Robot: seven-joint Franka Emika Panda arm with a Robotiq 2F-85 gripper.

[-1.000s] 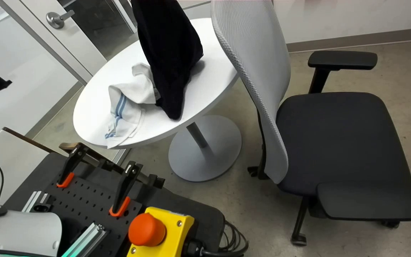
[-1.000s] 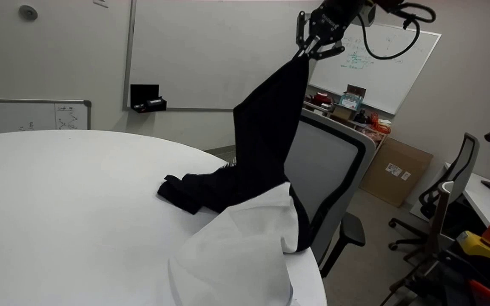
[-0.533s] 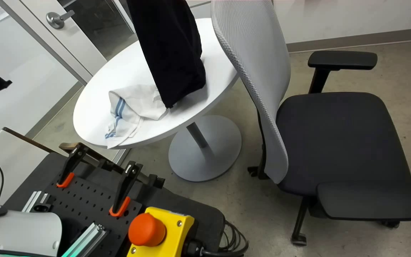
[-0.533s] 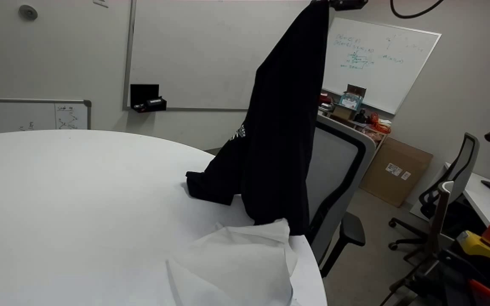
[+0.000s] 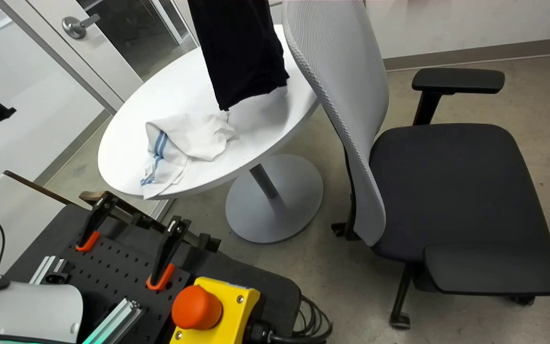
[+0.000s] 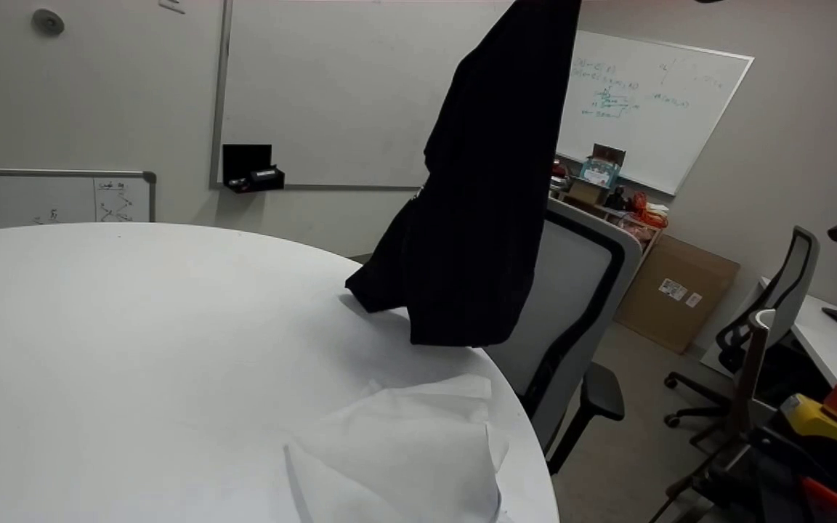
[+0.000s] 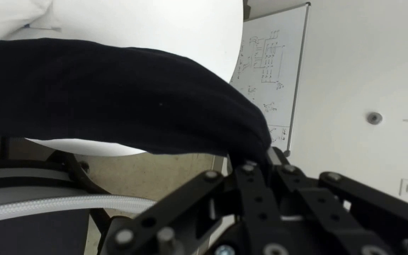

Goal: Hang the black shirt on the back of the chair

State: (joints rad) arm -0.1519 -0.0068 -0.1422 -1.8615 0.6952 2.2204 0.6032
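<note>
"How's your gripper (image 7: 252, 161)?"
"Clamped: in my wrist view its fingers (image 7: 278, 156) pinch close together."
"And the arm base (image 5: 36, 310)?"
"I see it near left in an exterior view, pale grey."

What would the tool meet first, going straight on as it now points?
Beyond the black shirt the tool grips, probably the table, or the floor beyond its edge.

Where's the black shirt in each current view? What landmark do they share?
In an exterior view: black shirt, top, mostly left of centre.
In an exterior view: black shirt, top downward, mostly right of centre.
Wrist view: black shirt, from near left edge to gripper.
Shared landmark: the white table.
</note>
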